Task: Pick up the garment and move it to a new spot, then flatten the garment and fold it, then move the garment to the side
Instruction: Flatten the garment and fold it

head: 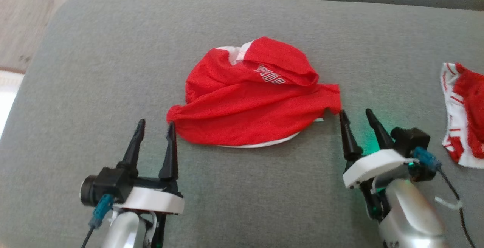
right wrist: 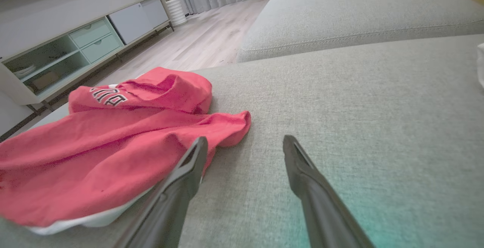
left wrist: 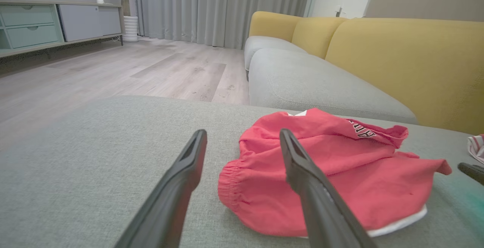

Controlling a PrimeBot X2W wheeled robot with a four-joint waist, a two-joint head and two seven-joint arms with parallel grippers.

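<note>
Red garment (head: 253,100) crumpled on grey cushion (head: 113,51); left pincer (head: 157,123), right pincer (head: 355,112) spread wide beside lower corners.

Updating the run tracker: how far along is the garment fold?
Done: nothing clearly; the red garment lies rumpled on the grey cushion. In hand: left end effector and right end effector sit open flanking it, holding nothing. Left: flatten, fold, move aside.

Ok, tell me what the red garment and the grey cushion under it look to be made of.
Red garment: thin, soft cloth, probably a light synthetic sports knit; matte, slumping in loose folds, with a gathered edge and white trim. Grey cushion: woven upholstery fabric, likely over padding; matte, with a fine flecked weave and rounded corners.
</note>
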